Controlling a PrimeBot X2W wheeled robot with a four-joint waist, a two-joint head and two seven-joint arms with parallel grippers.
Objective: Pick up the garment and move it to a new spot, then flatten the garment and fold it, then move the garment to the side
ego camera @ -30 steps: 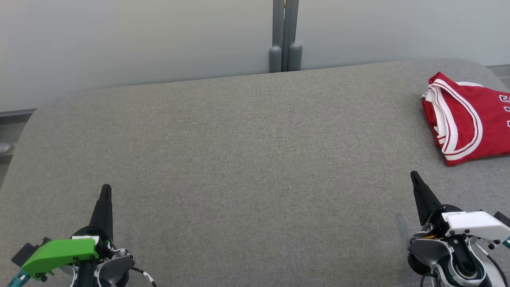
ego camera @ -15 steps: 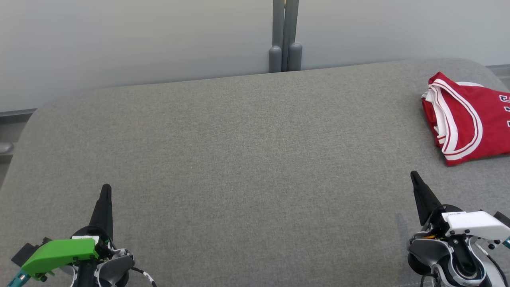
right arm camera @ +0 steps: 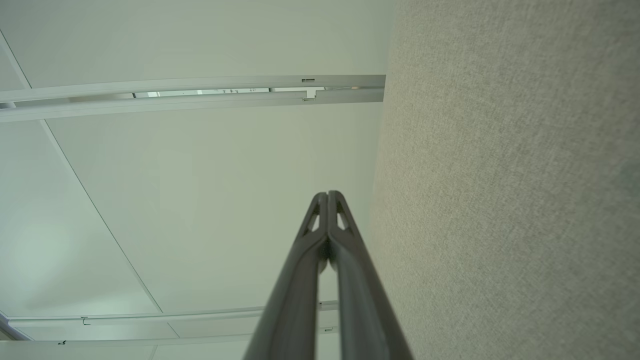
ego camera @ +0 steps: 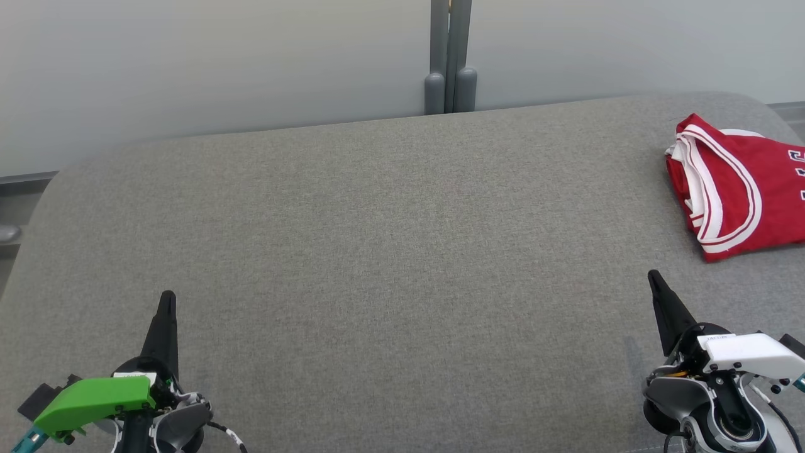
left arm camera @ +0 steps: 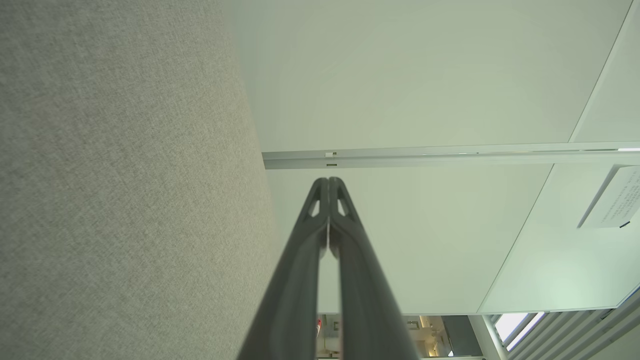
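The folded garment point(ego camera: 742, 189) is lying at the far right of the table point(ego camera: 377, 251). The left gripper point(ego camera: 166, 297) and right gripper point(ego camera: 653, 277) are holding nothing, fingers pressed together.

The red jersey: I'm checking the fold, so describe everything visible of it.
The jersey is red, smooth-looking fabric with white striped trim along a curved opening and part of white lettering. It lies folded in a bundle at the right of the grey cloth surface, cut off by the picture's edge. Only that surface visibly touches it.

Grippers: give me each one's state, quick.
Left gripper: shut, holding nothing.
Right gripper: shut, holding nothing.
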